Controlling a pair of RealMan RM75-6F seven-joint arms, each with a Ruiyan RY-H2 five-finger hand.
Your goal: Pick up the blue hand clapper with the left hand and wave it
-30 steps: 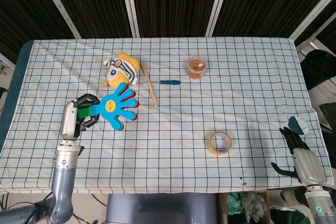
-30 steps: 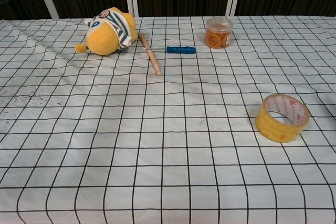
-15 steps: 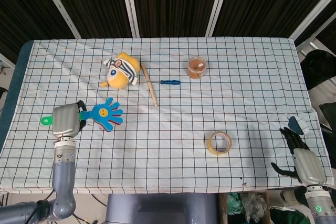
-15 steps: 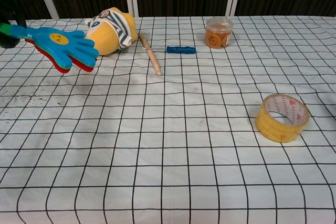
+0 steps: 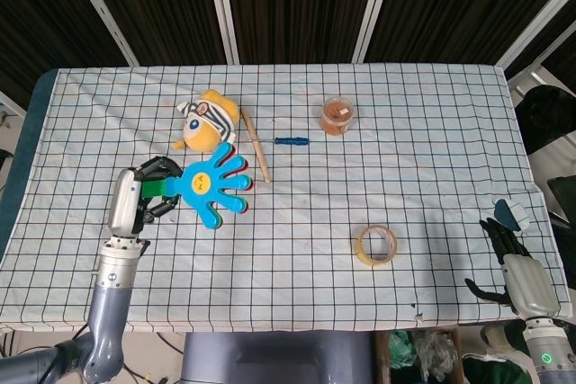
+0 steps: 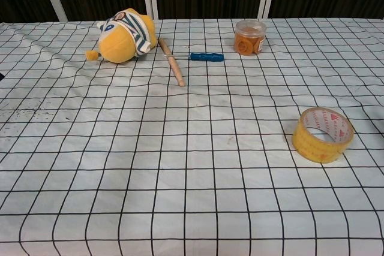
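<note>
In the head view my left hand point(image 5: 142, 200) grips the green handle of the blue hand clapper point(image 5: 213, 188) and holds it up above the left part of the table. The clapper's blue palm with a yellow smiley spreads toward the right, with a red layer showing under it. The chest view shows neither the clapper nor the left hand. My right hand point(image 5: 519, 272) hangs off the table's near right corner with its fingers apart and nothing in it.
A yellow striped plush toy point(image 5: 209, 120) point(image 6: 124, 35), a wooden stick point(image 5: 256, 145) point(image 6: 172, 62) and a blue-handled screwdriver point(image 5: 291, 141) point(image 6: 206, 57) lie at the back. An orange jar point(image 5: 337, 115) point(image 6: 249, 37) stands further right. A yellow tape roll point(image 5: 375, 245) point(image 6: 322, 133) sits near right.
The clapper has swung back up and to the right, out of the chest view, after dipping low and left half a second ago. The right hand has not moved.
</note>
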